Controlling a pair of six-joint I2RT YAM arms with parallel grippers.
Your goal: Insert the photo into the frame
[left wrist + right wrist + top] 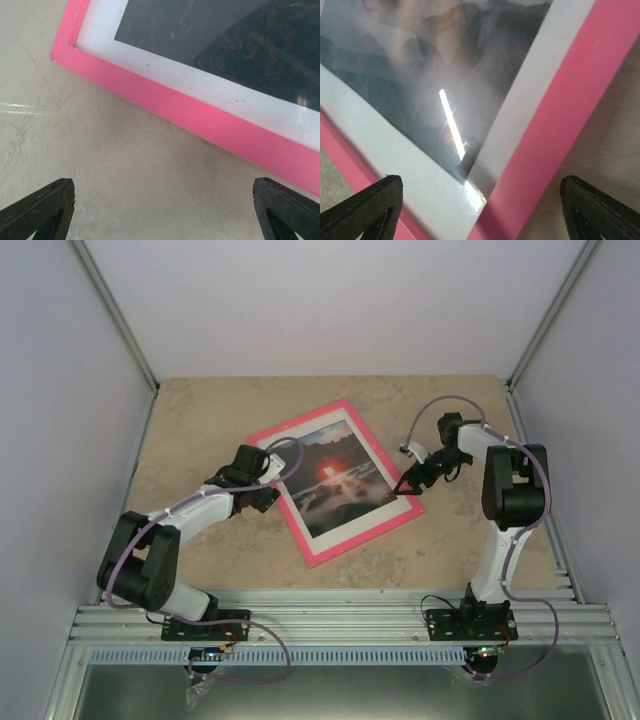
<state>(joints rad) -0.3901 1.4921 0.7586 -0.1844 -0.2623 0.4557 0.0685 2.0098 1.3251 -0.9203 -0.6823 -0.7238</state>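
The pink frame [366, 536] lies flat and skewed in the middle of the table. Inside its border sits the photo [333, 475], a red sun glow amid dark clouds, ringed by a white mat [352, 523]. My left gripper [272, 482] stands open just off the frame's left edge, over bare table; the left wrist view shows the pink frame [200, 117] and the photo [225, 40] ahead of its open gripper [165, 210]. My right gripper [408, 485] hovers open over the frame's right corner; its gripper [480, 210] straddles the frame [570, 100], mat [395, 165] and glossy photo [420, 75].
The beige stone-patterned table [200, 420] is boxed in by pale walls with metal posts [120, 330] at the back corners. An aluminium rail [340, 615] carrying both arm bases runs along the near edge.
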